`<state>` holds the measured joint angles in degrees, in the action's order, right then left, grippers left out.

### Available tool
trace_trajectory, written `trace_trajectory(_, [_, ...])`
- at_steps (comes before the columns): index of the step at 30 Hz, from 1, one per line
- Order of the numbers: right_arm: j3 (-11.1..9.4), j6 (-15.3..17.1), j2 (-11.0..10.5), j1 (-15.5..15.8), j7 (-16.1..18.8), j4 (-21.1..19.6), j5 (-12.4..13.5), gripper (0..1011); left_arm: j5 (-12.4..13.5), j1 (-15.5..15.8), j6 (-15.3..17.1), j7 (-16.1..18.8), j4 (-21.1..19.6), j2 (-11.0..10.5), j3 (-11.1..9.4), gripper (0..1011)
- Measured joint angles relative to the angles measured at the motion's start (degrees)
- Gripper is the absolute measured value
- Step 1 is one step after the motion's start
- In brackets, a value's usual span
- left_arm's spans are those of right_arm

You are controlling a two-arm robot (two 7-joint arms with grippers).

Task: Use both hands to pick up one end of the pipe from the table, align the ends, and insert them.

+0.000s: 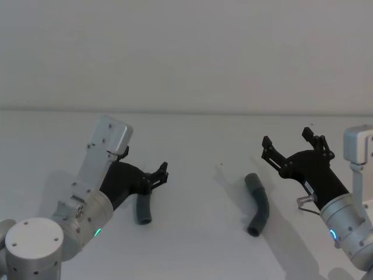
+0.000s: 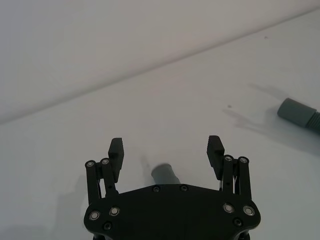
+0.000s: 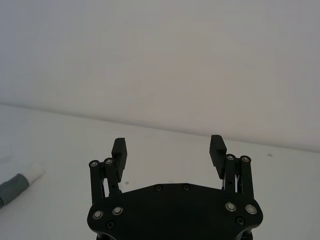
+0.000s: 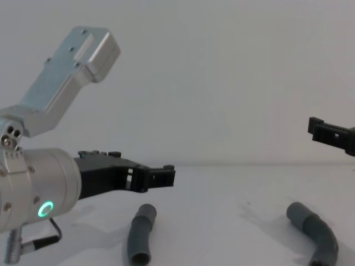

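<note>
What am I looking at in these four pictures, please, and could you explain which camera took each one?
It is a robot with two arms, each ending in a black two-fingered pincer. One picture looks down from its head, one looks across the table from its chest, and two come from cameras on its wrists. Two bent grey hose pieces lie apart on the white table: the left hose piece lies below the left pincer, and the right hose piece lies near the raised right pincer. Both pincers are open and hold nothing.
</note>
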<state>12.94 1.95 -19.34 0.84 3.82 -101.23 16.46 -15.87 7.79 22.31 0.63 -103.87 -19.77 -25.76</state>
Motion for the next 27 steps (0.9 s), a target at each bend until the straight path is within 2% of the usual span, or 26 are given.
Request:
trace_trajectory(16, [0.0,0.0,0.0,0.0,0.0,0.0,0.0,1002,-2.2,-2.3,5.5,1.1,-1.3,2.4,1.4,1001])
trace_trajectory(27, [0.0,0.0,0.0,0.0,0.0,0.0,0.0,1002,-3.1,-2.1,8.2,0.6,0.0,3.5,1.9,1001])
